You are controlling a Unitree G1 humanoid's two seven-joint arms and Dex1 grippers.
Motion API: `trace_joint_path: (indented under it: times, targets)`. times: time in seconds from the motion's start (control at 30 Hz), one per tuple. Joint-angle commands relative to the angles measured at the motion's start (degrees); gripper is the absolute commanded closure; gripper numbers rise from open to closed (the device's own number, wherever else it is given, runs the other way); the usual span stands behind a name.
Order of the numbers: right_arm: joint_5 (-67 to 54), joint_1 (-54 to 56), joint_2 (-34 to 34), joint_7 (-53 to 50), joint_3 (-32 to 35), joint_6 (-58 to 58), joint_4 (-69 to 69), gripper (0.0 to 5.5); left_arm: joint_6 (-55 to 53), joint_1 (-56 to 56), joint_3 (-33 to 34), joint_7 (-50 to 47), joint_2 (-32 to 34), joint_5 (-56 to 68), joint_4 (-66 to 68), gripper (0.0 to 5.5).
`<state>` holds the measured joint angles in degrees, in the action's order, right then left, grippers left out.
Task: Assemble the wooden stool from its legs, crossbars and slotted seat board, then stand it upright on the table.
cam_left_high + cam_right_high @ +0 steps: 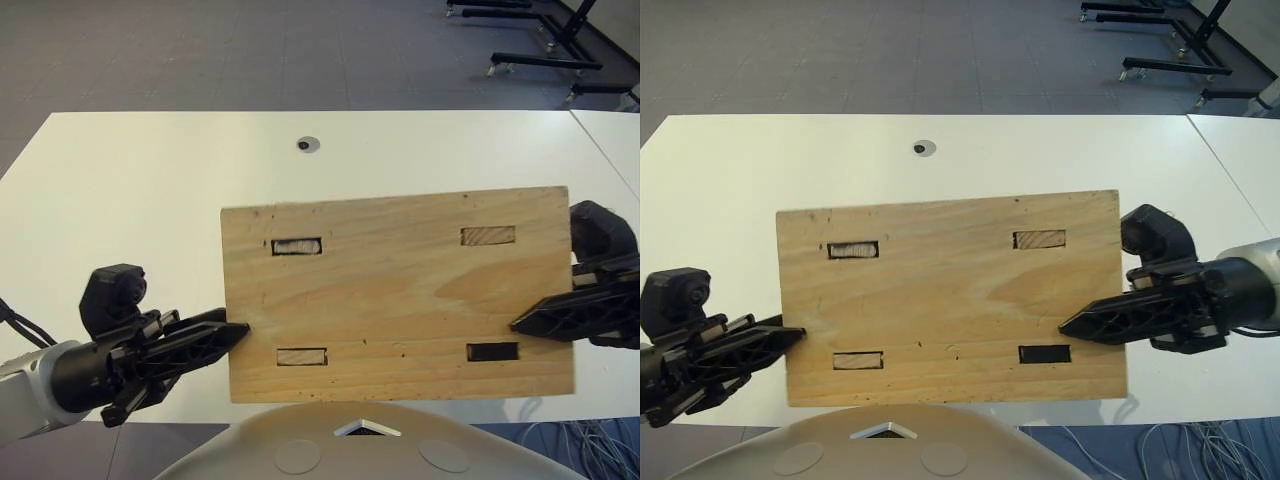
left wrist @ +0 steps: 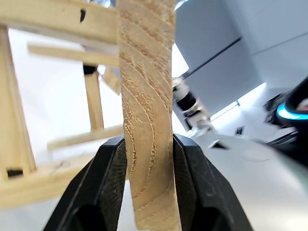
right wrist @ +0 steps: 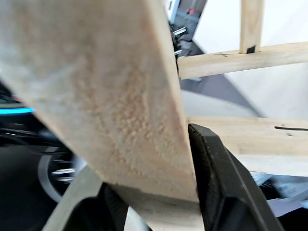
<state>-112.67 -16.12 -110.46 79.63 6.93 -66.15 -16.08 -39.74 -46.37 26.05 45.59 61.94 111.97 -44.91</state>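
Observation:
The slotted seat board (image 1: 400,290) is held flat and face up over the near half of the white table (image 1: 130,200). My left gripper (image 1: 235,335) is shut on its left edge and my right gripper (image 1: 525,322) on its right edge. Wood ends fill three slots (image 1: 297,246); the near right slot (image 1: 493,351) looks dark. In the left wrist view the board's edge (image 2: 147,120) sits between the black fingers (image 2: 113,178), with legs and crossbars (image 2: 94,101) joined under the board. The right wrist view has the board's edge (image 3: 110,96), one finger (image 3: 216,163) and a crossbar (image 3: 240,60) beneath.
A small round grommet (image 1: 308,145) sits in the table's far middle. A second white table (image 1: 620,140) adjoins on the right. Black wheeled frames (image 1: 540,50) stand on the grey floor beyond. Bare tabletop lies to the left and behind the board.

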Motion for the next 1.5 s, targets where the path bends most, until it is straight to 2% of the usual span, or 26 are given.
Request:
trace_joint_path:
  times: [0.03, 0.2, 0.3, 0.43, 0.53, 0.57, 0.77, 0.83, 0.97, 1.13, 1.27, 1.33, 1.5]
  targets:
    - [-0.33, -7.84, -6.54, 12.37, 3.37, -6.5, 3.62, 3.25, 0.35, 0.68, 0.35, 5.05, -2.87, 1.03, -0.17, 3.8]
    - [-0.33, -14.62, -6.47, 12.2, 6.78, -4.3, 5.47, 2.26, -2.14, 3.68, 2.35, 6.17, -3.23, 1.03, 4.81, 2.94]
    - [-0.33, -14.14, -1.93, 7.51, 5.86, -1.65, 4.69, 1.68, -4.73, 5.29, 3.06, 6.05, -2.73, 1.03, 7.04, 2.45]
    - [-0.33, -0.28, 14.49, -10.14, -2.77, 1.02, 1.88, 0.89, -8.14, 6.47, 3.63, 4.87, -2.29, 1.02, 7.76, 1.77]
    - [-0.33, 6.91, 24.79, -22.13, -5.04, 0.29, 4.44, 0.33, -9.99, 7.09, 4.42, 4.86, -2.49, 0.98, 7.83, 1.32]
    - [-0.33, 8.53, 26.66, -24.14, -4.74, -0.76, 5.63, 0.15, -10.31, 7.13, 4.77, 4.79, -2.83, 1.0, 7.92, 1.32]
    - [-0.33, 15.0, 31.74, -28.86, -0.22, -7.99, 14.64, 0.12, -9.95, 8.41, 5.9, 2.58, -5.42, 0.99, 8.64, 1.32]
    - [-0.33, 13.91, 31.49, -28.14, 2.63, -9.68, 14.28, 0.12, -9.91, 10.5, 6.51, 1.69, -5.77, 0.92, 10.56, 1.32]
    - [-0.32, 7.36, 30.59, -28.14, 10.11, -12.98, 14.05, 0.12, -10.59, 12.76, 8.66, 0.89, -6.6, 0.85, 12.26, 1.32]
    - [-0.06, -4.03, 35.28, -34.21, 20.97, -12.92, 10.79, 0.12, -11.31, 14.63, 9.26, 0.13, -7.89, 0.87, 12.92, 1.32]
    - [-0.08, -15.02, 40.22, -31.58, 31.17, -18.58, 1.89, 0.12, -14.84, 12.94, 9.7, 2.8, -7.23, 0.99, 11.16, 1.32]
    - [0.51, -17.52, 42.15, -30.93, 33.36, -19.34, -1.89, 0.12, -15.55, 12.93, 8.7, 2.63, -7.4, 0.91, 10.02, 1.32]
    - [14.58, -19.11, 50.1, -24.5, 37.57, -17.35, -9.89, 0.12, -16.16, 13.5, 7.13, 2.72, -8.74, -2.86, 8.57, 1.32]
